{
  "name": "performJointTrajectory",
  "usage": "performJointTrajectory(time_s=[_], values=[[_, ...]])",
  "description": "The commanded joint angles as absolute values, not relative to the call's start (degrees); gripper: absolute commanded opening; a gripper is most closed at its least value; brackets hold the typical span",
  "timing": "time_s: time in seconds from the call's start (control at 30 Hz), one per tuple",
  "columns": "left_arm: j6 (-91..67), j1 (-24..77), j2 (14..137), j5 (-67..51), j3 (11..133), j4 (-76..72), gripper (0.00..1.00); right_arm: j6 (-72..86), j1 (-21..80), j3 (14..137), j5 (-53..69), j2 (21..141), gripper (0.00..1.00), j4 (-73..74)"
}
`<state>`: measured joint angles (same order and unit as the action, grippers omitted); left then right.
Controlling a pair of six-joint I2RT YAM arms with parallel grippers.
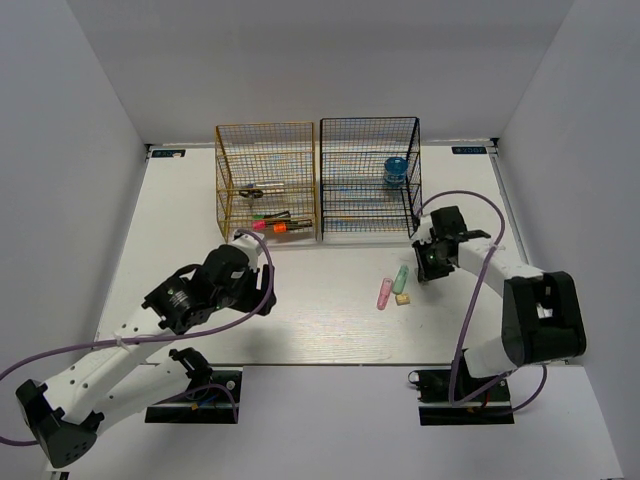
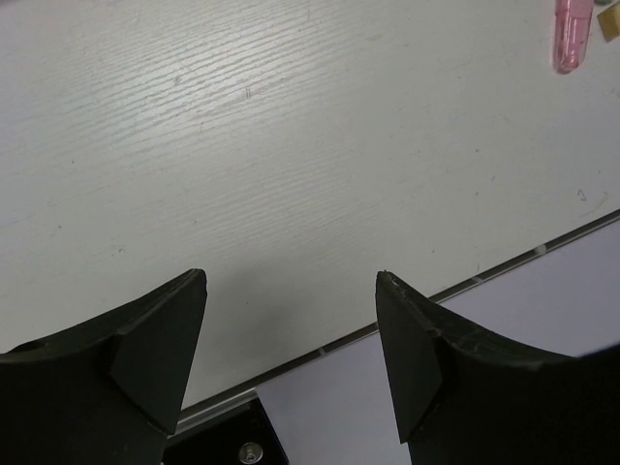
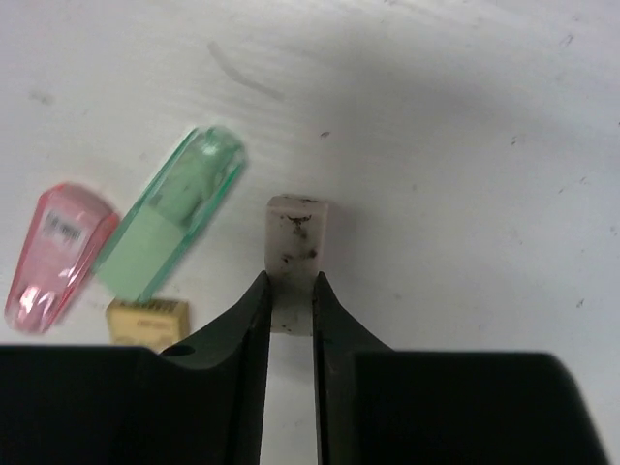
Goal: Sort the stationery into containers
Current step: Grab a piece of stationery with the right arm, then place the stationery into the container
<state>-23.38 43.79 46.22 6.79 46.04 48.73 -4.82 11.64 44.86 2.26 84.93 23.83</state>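
White wood-grain table (image 1: 330,330) w/ white walls round it. Two wire racks stood at the far side: gold rack (image 1: 265,170) on the left, black rack (image 1: 368,170) just beside it on the right. The gold rack held scissors (image 1: 255,190) on a mid tier and highlighters (image 1: 278,222) w/ pink, green & orange caps on the lowest. A blue jar (image 1: 396,172) sat in the black rack, right side, upper tier. R gripper (image 3: 289,291) was low over the table in front of the black rack's right corner, jaws pinched on a smudged white eraser (image 3: 296,242) that stuck out past the tips. Just left of it lay a green stick (image 3: 170,218), a pink stick (image 3: 53,257) beside that, and a small tan block (image 3: 147,322) at the green one's end. L gripper (image 2: 291,291) hovered near the front table edge, jaws wide apart w/ nothing btwn them, well apart from the sticks
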Motion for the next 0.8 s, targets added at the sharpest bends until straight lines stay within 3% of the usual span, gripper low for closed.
performJointTrajectory(time_s=[0.0, 0.2, 0.43, 0.47, 0.77], values=[[-22.68, 44.03, 45.18, 6.33, 45.70, 48.60, 0.81, -9.30, 11.87, 45.69, 6.58, 78.77, 0.00, 30.04], [-20.74, 43.95, 45.97, 6.07, 47.20, 49.31, 0.81, -23.37, 11.69, 58.78, 18.98, 68.47, 0.00, 40.24], [-21.44, 44.12, 47.63, 3.87, 46.76, 48.34, 0.81, -41.54, 11.95, 76.27, 29.68, 78.82, 0.00, 38.04], [-21.45, 43.95, 47.98, 3.52, 46.84, 48.25, 0.81, -49.40, 12.21, 80.47, 29.71, 81.36, 0.00, 38.06], [-21.62, 44.30, 49.74, 4.04, 47.37, 49.13, 0.81, -62.48, 14.33, 91.14, 15.83, 96.15, 0.00, 24.36]])
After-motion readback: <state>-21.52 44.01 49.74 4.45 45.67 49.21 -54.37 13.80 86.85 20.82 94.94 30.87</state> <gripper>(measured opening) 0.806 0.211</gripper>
